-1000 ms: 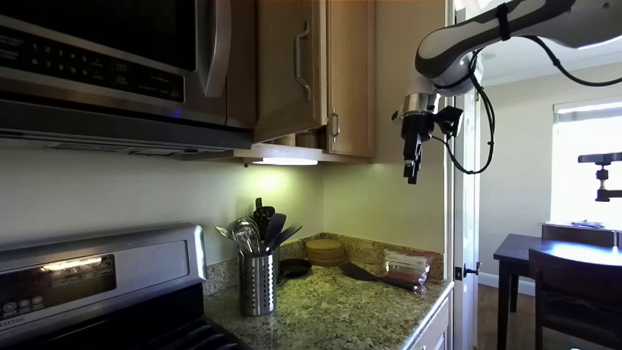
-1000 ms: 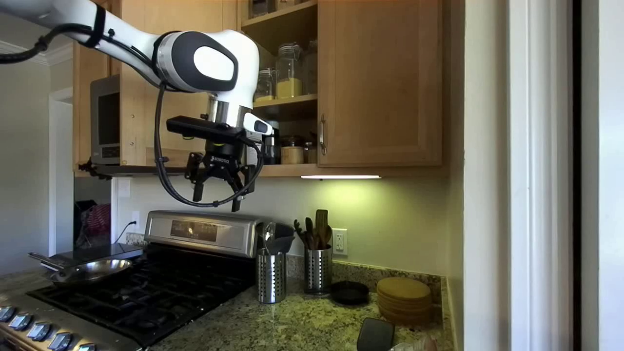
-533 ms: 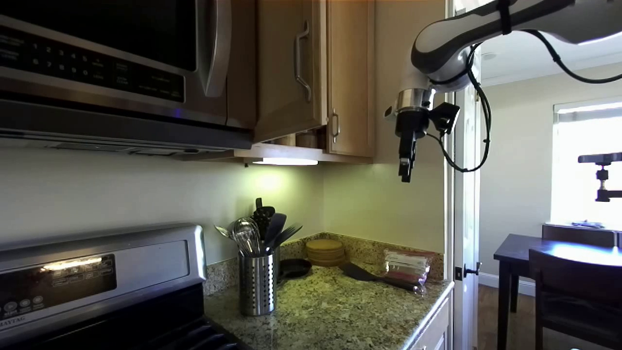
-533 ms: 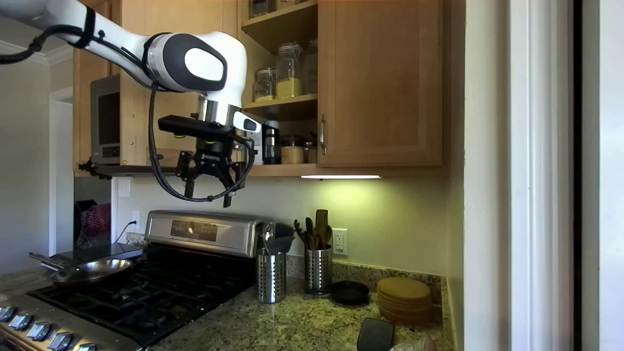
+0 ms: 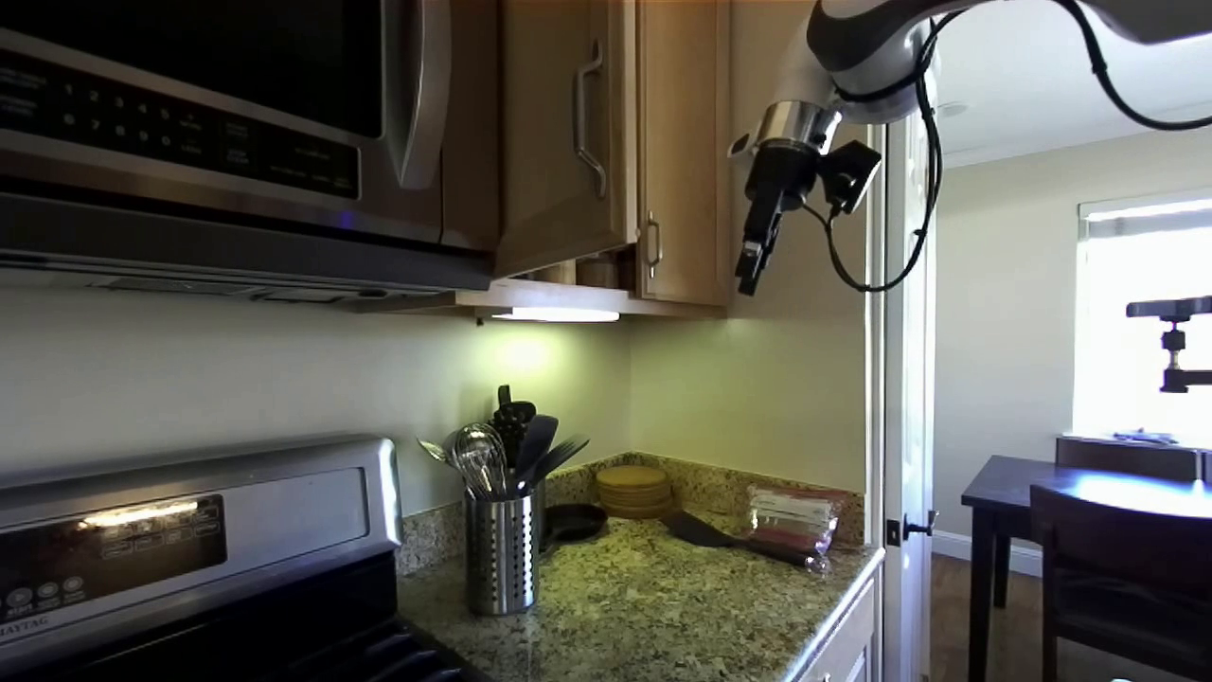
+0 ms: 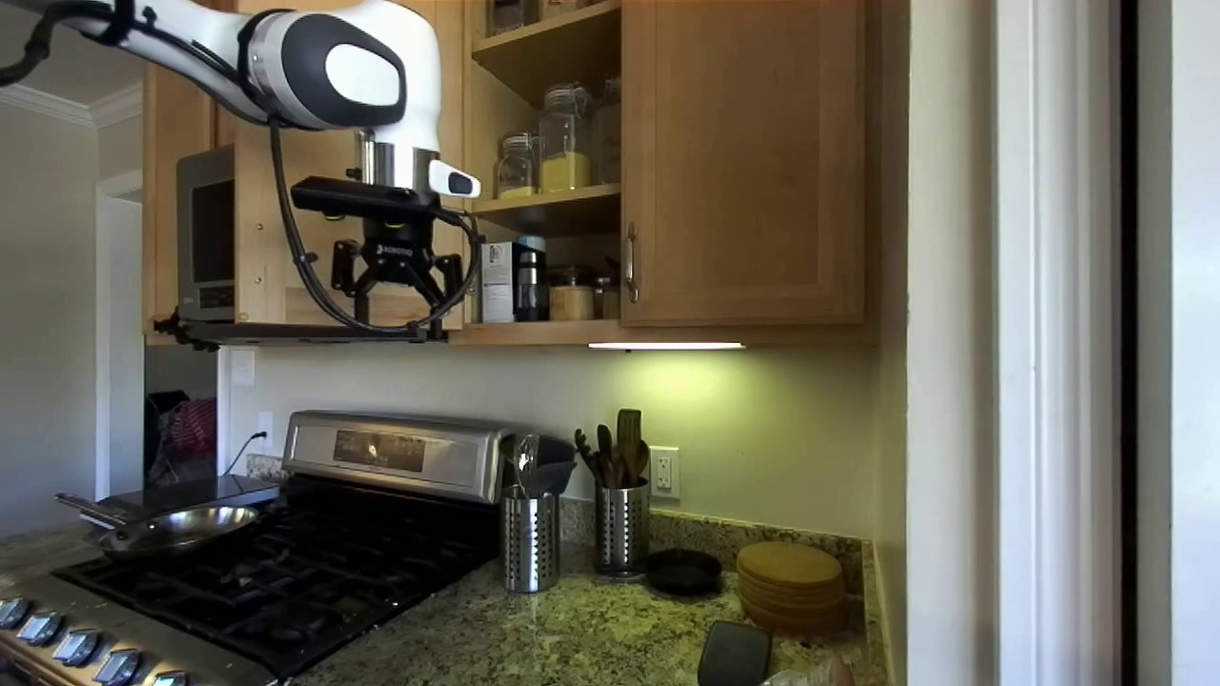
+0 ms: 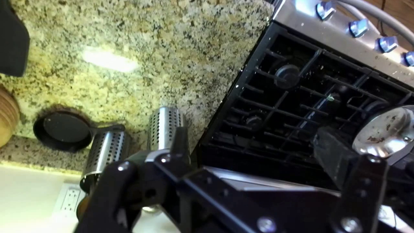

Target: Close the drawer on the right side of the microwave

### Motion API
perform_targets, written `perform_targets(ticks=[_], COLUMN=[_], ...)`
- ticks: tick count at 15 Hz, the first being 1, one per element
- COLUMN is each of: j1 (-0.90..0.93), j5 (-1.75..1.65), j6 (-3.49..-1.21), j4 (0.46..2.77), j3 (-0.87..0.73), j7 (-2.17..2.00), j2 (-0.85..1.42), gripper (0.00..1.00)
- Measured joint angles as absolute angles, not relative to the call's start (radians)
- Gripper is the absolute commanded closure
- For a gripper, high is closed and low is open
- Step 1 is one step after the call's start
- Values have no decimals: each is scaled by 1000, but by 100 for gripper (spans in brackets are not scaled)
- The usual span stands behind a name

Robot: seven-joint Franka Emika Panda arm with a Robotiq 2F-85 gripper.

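Observation:
The drawer is a light-brown wooden wall-cabinet door [image 5: 554, 133] with a slim silver bar handle. It stands partly open beside the microwave [image 5: 189, 104], which has a dark glass front and a long bar handle. In an exterior view the door [image 6: 315, 229] is partly hidden behind my arm, and the microwave [image 6: 212, 233] shows at its left. My gripper [image 5: 748, 270] is open and empty, tilted, to the right of the door and apart from it. It also shows in an exterior view [image 6: 398, 319] and in the wrist view [image 7: 250, 137], its fingers spread. The door is out of the wrist view.
Open shelves with jars [image 6: 565, 143] lie beside a shut cabinet door [image 6: 743, 162]. Below are the stove [image 6: 381, 457], a pan [image 6: 181, 529], perforated utensil holders [image 5: 500, 554] and the granite counter [image 5: 644, 606]. A white door frame [image 6: 1010, 343] stands at the side.
My gripper has risen, moved left in both exterior views and tilted more. It stays open. The cabinet door has not moved.

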State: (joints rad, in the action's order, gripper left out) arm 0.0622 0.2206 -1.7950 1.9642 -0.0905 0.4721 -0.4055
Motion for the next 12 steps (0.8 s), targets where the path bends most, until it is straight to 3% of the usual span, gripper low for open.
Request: perform_targets(ticks=[12], j1=[80], j5=[187], j6=[-2082], j4=[1946], j3=[44], j7=[369], j2=[-484], gripper=[0])
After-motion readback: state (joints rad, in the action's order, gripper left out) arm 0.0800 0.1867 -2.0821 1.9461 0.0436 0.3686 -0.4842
